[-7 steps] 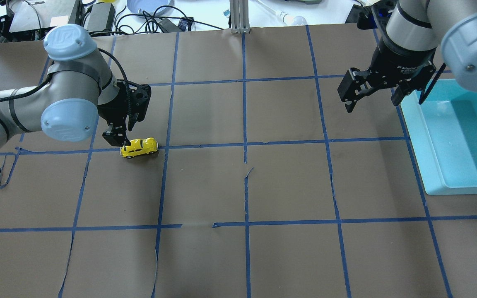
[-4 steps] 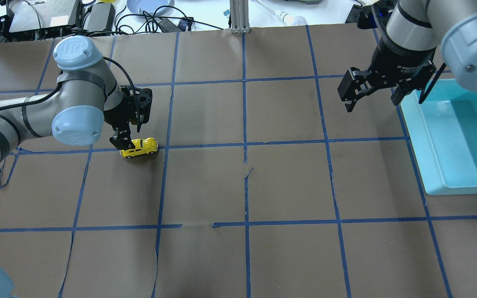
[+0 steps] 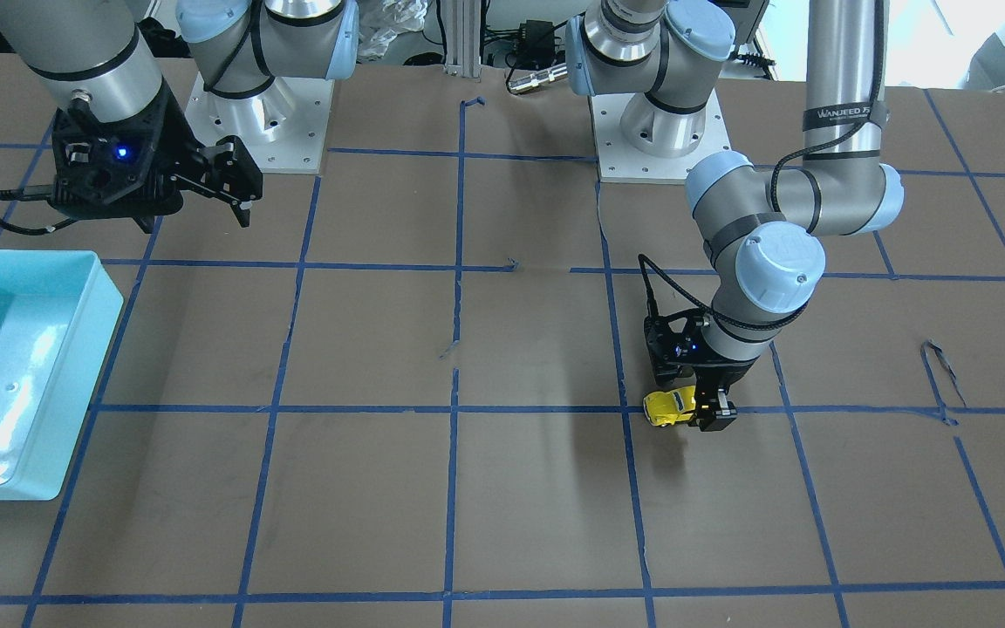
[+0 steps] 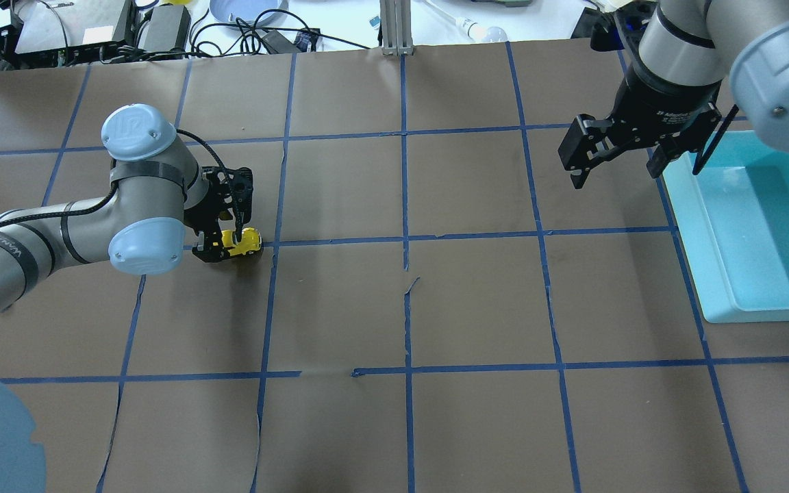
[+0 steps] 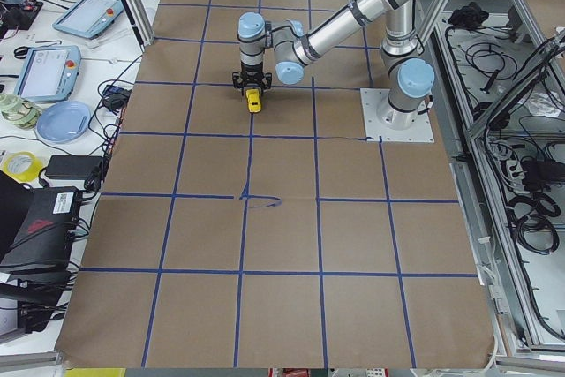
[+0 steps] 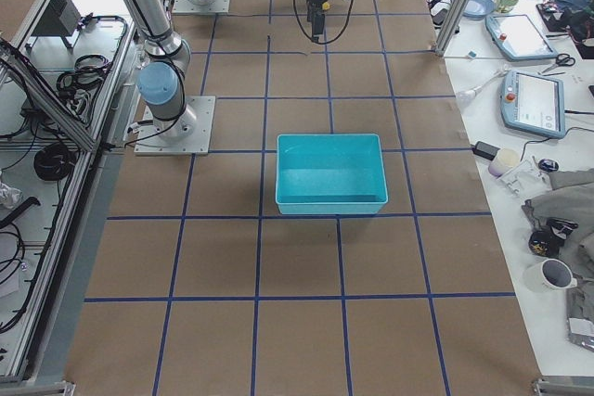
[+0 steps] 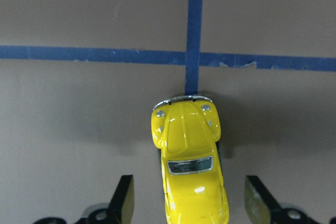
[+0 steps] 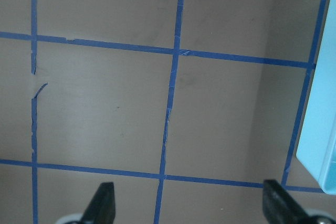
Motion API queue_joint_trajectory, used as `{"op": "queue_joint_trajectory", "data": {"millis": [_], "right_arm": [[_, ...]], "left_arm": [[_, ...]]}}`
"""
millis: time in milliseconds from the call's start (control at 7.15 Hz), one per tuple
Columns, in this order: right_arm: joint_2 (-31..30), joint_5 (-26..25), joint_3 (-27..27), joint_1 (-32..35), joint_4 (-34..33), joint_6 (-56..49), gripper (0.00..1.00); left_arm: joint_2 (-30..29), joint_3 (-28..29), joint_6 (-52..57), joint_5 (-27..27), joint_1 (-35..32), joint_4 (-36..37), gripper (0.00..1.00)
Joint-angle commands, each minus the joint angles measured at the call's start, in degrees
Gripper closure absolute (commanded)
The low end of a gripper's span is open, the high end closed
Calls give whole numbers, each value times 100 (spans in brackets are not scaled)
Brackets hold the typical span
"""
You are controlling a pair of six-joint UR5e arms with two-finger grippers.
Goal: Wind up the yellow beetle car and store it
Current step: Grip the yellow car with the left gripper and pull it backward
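My left gripper (image 4: 222, 241) is down at the tabletop in the left half of the overhead view. Its fingers (image 7: 124, 199) are spread on either side of the yellow beetle car (image 7: 190, 169) and gripping nothing, with bare paper showing on both sides. My right gripper (image 4: 615, 171) hangs spread and empty at the upper right, beside the teal bin (image 4: 699, 255).

The main risk, as I judge it, is the closing squeeze. The body is glossy and rounded and sits on free wheels, so pads that meet its curved flanks unevenly could squirt it forward out of the gap or twist it askew. If I grip too high, the shell may slip. If I press too low, I scrape the table. Should the spring get wound and my hold fail, the car could shoot off far from the bin.

In the wrist view the car's long axis runs up the frame between my fingers, its nose toward the top at the blue tape (image 7: 195, 35) crossing. From overhead it lies along the tape line, nose toward the right.
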Motion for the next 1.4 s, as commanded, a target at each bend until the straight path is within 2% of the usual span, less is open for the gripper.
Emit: {"op": "queue_joint_trajectory", "data": {"millis": [0, 140, 420, 559, 839, 1259], "right_arm": [[1, -6, 6, 0, 19, 1, 0], [1, -6, 6, 0, 19, 1, 0], [1, -6, 6, 0, 19, 1, 0], [1, 2, 6, 0, 10, -8, 0], [10, 11, -2, 0, -77, -8, 0], [1, 37, -2, 0, -87, -8, 0]], "left_arm": [[-64, -17, -57, -10, 66, 11, 26], [-90, -26, -39, -10, 75, 2, 42], [-91, -8, -4, -10, 84, -7, 66], [-99, 18, 5, -10, 92, -7, 74], [-152, 45, 135, -10, 267, -7, 80], [-179, 1, 426, -10, 539, 11, 80]]}}
